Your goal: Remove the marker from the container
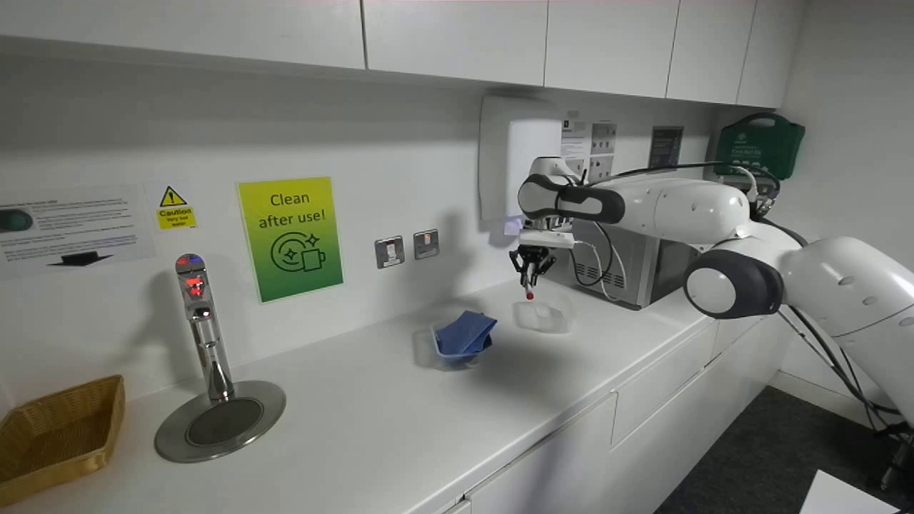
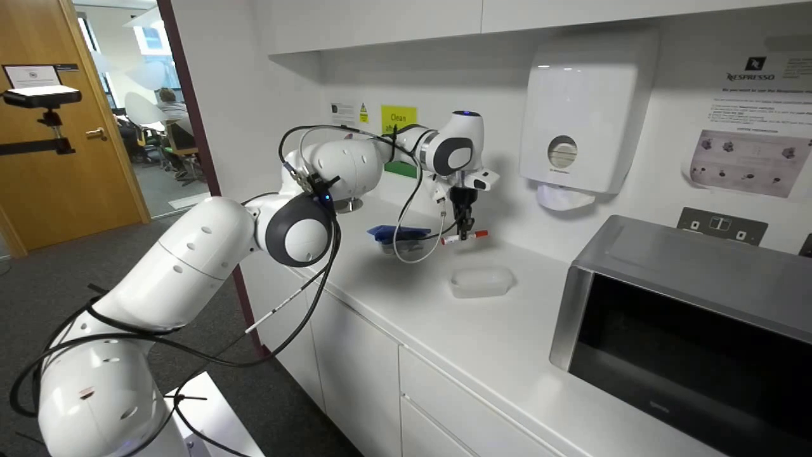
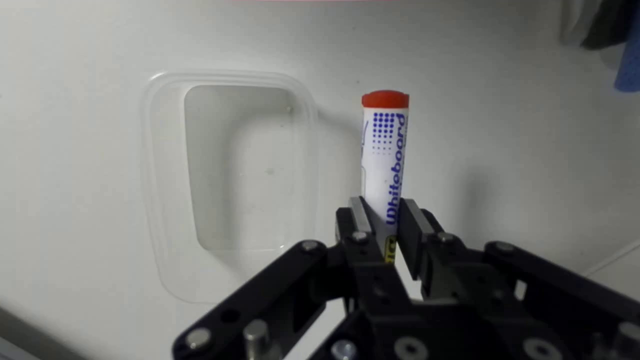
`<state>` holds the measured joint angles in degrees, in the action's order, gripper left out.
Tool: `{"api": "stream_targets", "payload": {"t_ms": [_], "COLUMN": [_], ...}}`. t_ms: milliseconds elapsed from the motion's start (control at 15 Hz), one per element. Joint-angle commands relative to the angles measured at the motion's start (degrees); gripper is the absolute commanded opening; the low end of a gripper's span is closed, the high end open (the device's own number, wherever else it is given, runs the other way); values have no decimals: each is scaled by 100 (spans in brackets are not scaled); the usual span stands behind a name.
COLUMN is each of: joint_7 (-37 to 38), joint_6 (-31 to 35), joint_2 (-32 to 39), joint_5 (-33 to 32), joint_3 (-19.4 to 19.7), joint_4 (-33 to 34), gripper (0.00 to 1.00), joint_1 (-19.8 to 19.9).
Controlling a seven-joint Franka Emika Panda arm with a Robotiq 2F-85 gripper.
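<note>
Up in the air, near the clear tub (image 3: 240,170) but higher than it, the red-and-white marker (image 3: 383,155) is pinched by the gripper (image 3: 386,215), while a blue cloth (image 1: 465,333) is seen in a second tub (image 1: 457,359), across the clear tub from the grey microwave (image 2: 679,349).

Runs as a white counter (image 1: 343,425), bearing from left to right a basket (image 1: 61,432), tap (image 1: 208,343), blue-topped tub (image 1: 457,359), clear tub (image 2: 480,290), microwave (image 2: 685,339).

The marker (image 3: 384,162) looks smooth plastic — the tap (image 1: 207,335), glossy metal.
</note>
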<state>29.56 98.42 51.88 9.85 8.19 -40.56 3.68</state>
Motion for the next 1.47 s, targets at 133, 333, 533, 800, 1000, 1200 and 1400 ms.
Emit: {"api": "stream_targets", "payload": {"t_ms": [133,333,533,800,1000,1200,1400], "joint_7": [-451,-638,-770,-910,-901,-890,-884], "joint_6": [46,162,470,943,1218,1473,1683], "joint_2": [-356,-530,-776,-1194,-1537,-1894,-2218], "joint_5": [-82,-93,-130,-210,-419,-578,-664], "joint_3": [-59,-29,14,38,-133,-189,-244], "joint_4": [-662,-1180,-1802,-2653,-3272,-3916,-4466], "gripper": [5,5,5,5,5,5,5], "joint_1": [-355,-512,-632,-763,-732,-747,-725]}}
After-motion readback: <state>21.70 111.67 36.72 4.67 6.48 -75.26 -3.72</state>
